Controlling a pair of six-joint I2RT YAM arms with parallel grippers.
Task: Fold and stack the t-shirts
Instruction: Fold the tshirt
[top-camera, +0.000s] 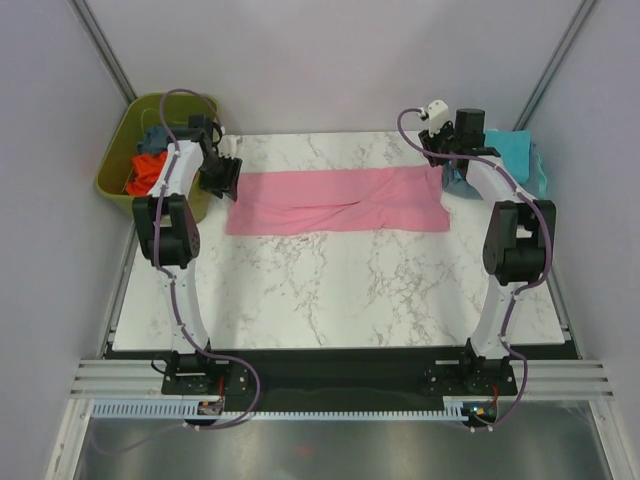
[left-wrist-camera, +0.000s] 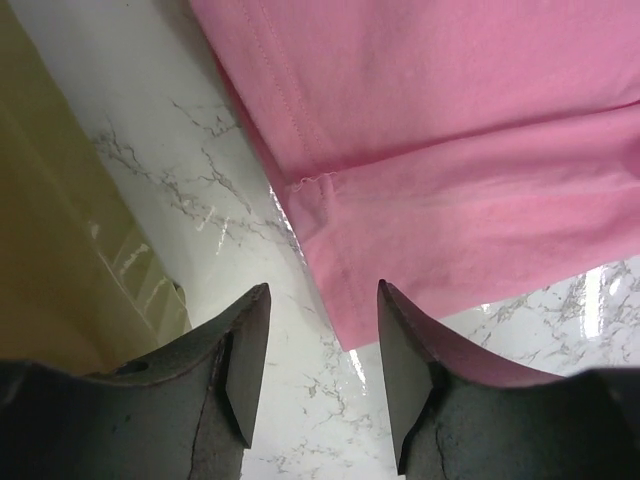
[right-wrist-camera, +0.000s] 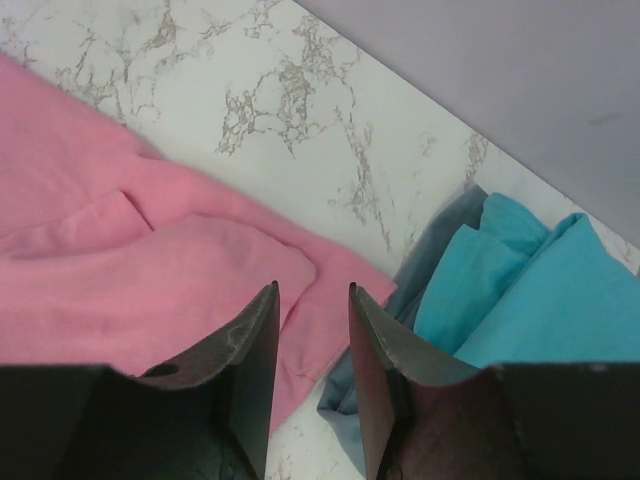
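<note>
pink t-shirt (top-camera: 338, 200) on worktop (top-camera: 330, 290), upper centre of top view, long axis left–right | we see left jaws parted, empty, at its left end | right jaws parted, empty, over its right end

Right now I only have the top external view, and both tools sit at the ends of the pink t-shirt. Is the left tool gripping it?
Observer: No. In the left wrist view the left tool stands open, with bare table showing between its fingers. The corner of the pink t-shirt lies just ahead of them, unclamped.
Operator: And the right tool?
Observer: The right tool is open too. Pink cloth shows through the gap, and nothing is clamped.
Operator: What's beside that end?
Observer: A slate blue t-shirt lies under the turquoise t-shirt, and the pink corner meets its edge.
</note>
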